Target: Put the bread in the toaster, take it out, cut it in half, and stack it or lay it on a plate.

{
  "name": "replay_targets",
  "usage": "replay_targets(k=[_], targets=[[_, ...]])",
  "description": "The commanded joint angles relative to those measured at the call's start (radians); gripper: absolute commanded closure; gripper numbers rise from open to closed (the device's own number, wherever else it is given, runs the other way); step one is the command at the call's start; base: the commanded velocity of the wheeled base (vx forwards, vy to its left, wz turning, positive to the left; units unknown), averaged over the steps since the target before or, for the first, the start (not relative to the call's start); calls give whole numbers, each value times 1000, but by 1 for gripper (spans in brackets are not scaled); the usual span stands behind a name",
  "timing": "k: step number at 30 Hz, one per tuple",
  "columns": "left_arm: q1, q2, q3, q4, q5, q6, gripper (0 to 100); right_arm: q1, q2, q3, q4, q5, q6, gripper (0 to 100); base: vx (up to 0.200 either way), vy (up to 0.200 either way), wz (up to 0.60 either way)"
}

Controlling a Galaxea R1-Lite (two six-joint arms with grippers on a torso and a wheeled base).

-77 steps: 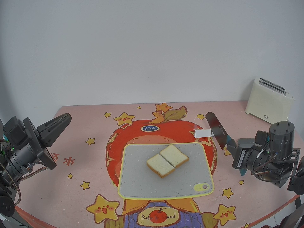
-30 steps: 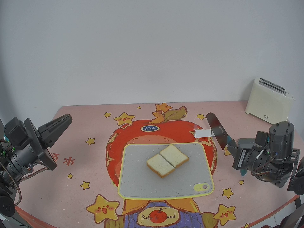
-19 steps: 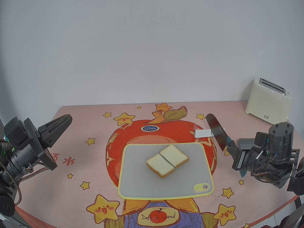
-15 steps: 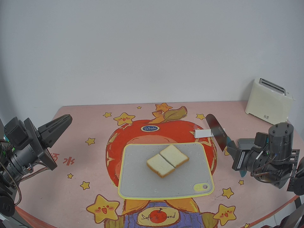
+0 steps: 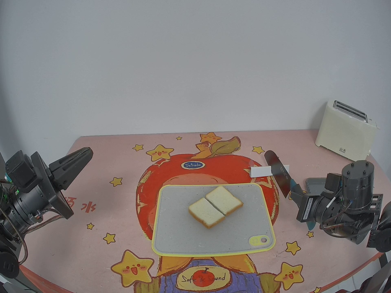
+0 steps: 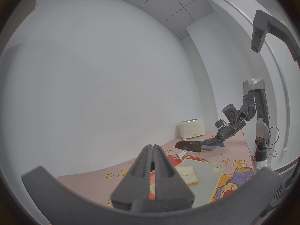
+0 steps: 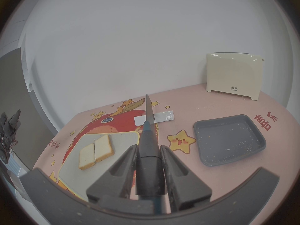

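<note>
Two bread halves (image 5: 215,206) lay side by side, touching, mid-way across the grey cutting board (image 5: 179,232), so toasting and cutting looked done! Out left, the left gripper (image 5: 80,156) hovered with its fingers pressed together on nothing. On the right, the right gripper (image 5: 297,191) was clamped on the knife (image 5: 277,168), blade raised just beyond the board's far right corner. Right beside it sat the grey tray (image 7: 229,138), bare but for crumbs, and the toaster (image 5: 346,129) stood far right. Only plating remained, by my reckoning.

Even, soft, bright light; wrist views bulge and darken at the edges.
</note>
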Motion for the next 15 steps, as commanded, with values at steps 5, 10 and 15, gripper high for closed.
replay_targets(k=[5, 10, 15], targets=[[0, 1, -2, -1, 0, 0, 100, 1, 11, 3, -2, 2, 0, 100, 0, 0, 0], [0, 1, -2, -1, 0, 0, 100, 1, 11, 3, 0, 2, 0, 100, 0, 0, 0], [0, 1, -2, -1, 0, 0, 100, 2, 11, 8, 6, 2, 1, 100, 0, 0, 0]])
